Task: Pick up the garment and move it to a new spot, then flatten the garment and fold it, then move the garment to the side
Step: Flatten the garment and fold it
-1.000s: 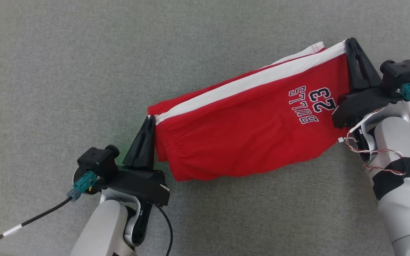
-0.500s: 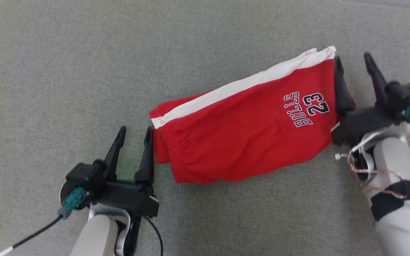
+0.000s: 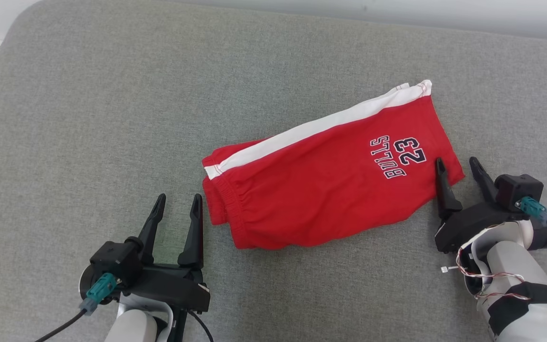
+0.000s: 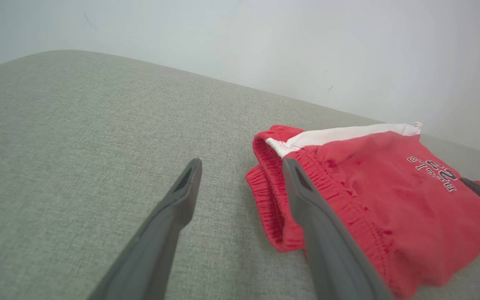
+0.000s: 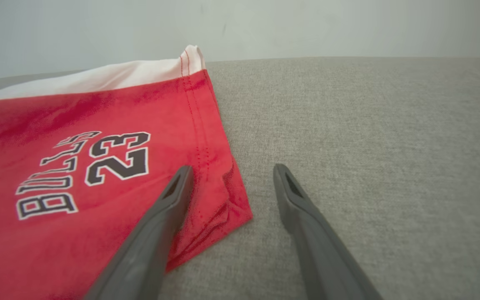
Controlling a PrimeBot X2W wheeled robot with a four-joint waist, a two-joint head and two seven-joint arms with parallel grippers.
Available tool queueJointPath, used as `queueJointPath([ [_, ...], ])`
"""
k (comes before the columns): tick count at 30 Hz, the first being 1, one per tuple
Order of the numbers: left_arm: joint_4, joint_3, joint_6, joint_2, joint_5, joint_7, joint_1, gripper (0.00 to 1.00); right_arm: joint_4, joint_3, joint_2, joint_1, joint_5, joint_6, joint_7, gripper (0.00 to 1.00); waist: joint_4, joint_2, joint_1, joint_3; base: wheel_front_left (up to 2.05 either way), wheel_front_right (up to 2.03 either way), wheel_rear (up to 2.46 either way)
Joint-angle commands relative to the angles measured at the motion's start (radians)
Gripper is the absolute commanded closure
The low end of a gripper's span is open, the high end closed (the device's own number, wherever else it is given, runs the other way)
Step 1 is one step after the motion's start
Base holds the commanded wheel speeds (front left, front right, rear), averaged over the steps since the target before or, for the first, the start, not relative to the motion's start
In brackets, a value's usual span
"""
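On the grey fabric surface [image 3: 112, 118], mid-field: red shorts [image 3: 321, 190], folded, lying flat on a diagonal. A white side stripe runs along the far edge. "BULLS 23" is printed near the hem end. The elastic waistband end points toward the robot's left, the hem end toward its right and further away.

Left gripper [image 3: 180, 196]: fingers spread wide, nothing between them but bare fabric surface. Its inner finger stands just beside the waistband. The head view shows a narrow gap, and the left wrist view cannot settle whether they touch.

Right gripper [image 3: 456, 161]: fingers likewise spread, holding nothing. Its inner finger sits over the near hem corner. In the right wrist view that corner pokes into the space between the fingers, rumpled, resting on the surface. Contact with the cloth cannot be told.

Pale wall [image 3: 397, 12] lies beyond the far edge of the surface.
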Motion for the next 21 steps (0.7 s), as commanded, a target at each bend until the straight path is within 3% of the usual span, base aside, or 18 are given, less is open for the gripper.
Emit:
queueJointPath([
  [1, -0.003, 0.001, -0.001, 0.000, 0.007, -0.003, 0.016, 0.00, 0.045, 0.017, 0.012, 0.001, 0.012, -0.003, 0.005, 0.00, 0.004, 0.0001, 0.0003, -0.002, 0.00, 0.00, 0.00],
  [2, -0.003, 0.000, -0.001, 0.000, 0.008, -0.003, 0.017, 0.00, 0.072, 0.024, 0.012, -0.004, 0.015, -0.003, 0.013, 0.00, 0.005, 0.0001, 0.0003, -0.003, 0.00, 0.00, 0.00],
  [3, -0.002, 0.000, -0.002, 0.000, 0.008, -0.003, 0.018, 0.00, 0.095, 0.033, 0.013, -0.011, 0.019, -0.003, 0.016, 0.17, 0.006, 0.0001, 0.0003, -0.005, 0.00, 0.00, 0.00],
  [4, -0.002, 0.003, -0.002, 0.000, 0.011, -0.003, 0.020, 0.00, 0.133, 0.056, 0.016, -0.024, 0.025, -0.003, 0.020, 1.00, 0.008, 0.0001, 0.0003, -0.009, 0.00, 0.00, 0.00],
  [12, 0.010, 0.020, -0.004, 0.000, 0.009, -0.003, 0.056, 0.00, 0.177, 0.065, 0.024, -0.029, 0.076, -0.003, 0.004, 1.00, -0.013, 0.0001, 0.0003, -0.059, 0.00, 0.00, 0.00],
  [21, 0.034, 0.036, -0.007, 0.000, 0.029, -0.003, 0.135, 0.00, 0.037, -0.061, 0.074, 0.128, 0.090, -0.003, 0.001, 1.00, -0.062, 0.0001, 0.0003, -0.178, 0.00, 0.00, 0.00],
])
